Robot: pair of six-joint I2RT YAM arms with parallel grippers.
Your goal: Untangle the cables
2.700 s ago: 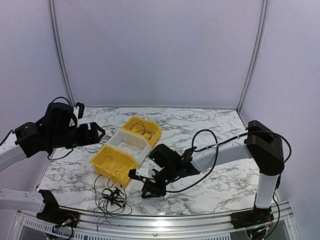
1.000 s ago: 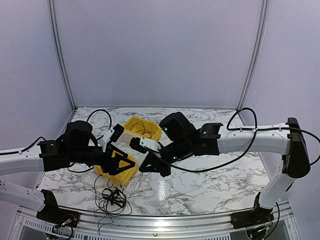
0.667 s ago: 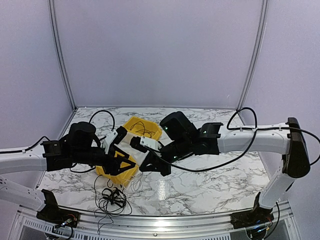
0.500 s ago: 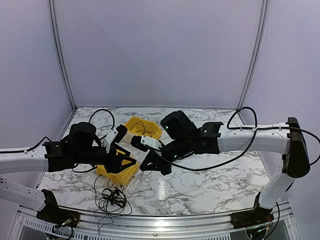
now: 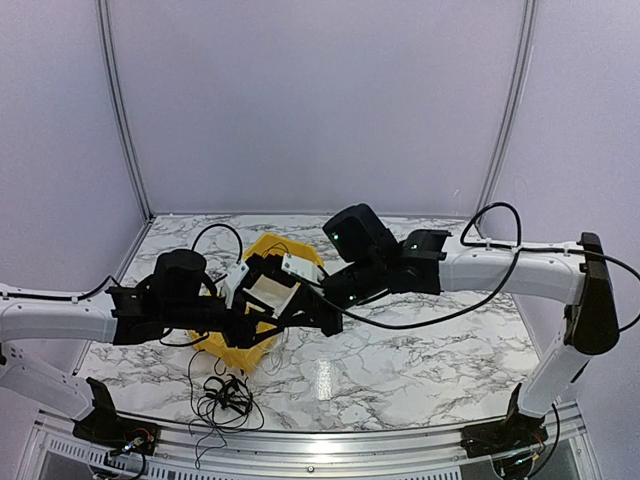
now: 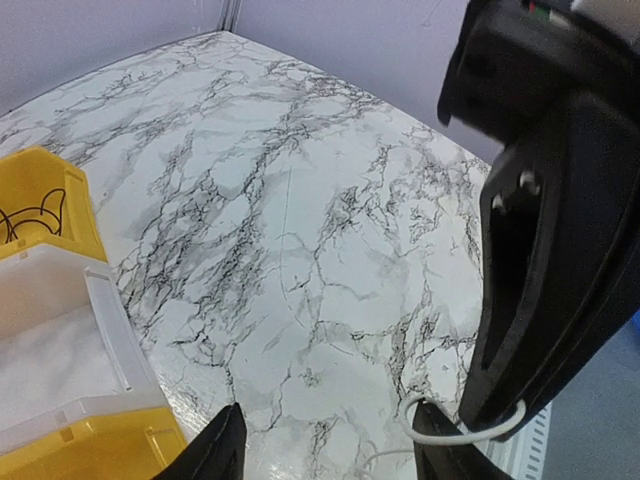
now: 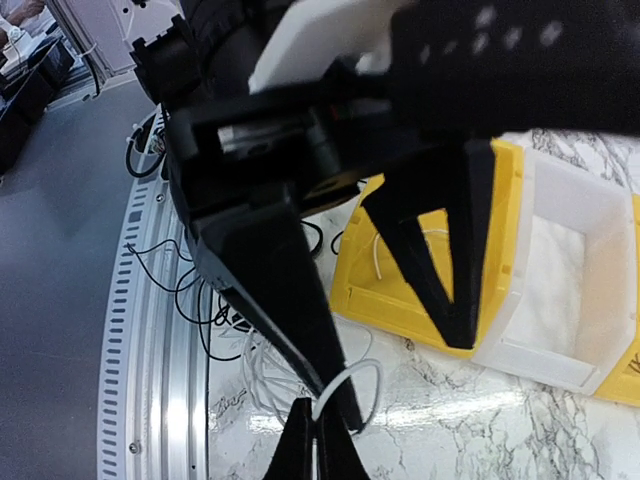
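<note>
A: What lies on the marble surface (image 5: 420,350)?
B: A yellow bin (image 5: 215,345), and just beside it, nearer the edge, the cables (image 5: 225,395) in a loose tangle (mostly black).
A: The fingers?
B: The left fingers (image 6: 222,452) are partly open and empty. The right fingers (image 7: 305,445) are pinched together on a white cable (image 6: 455,439).

Overlooking the whole table (image 5: 420,350) from high above its near edge, with close wrist views facing each other, all sharing the white bin (image 5: 268,295).
</note>
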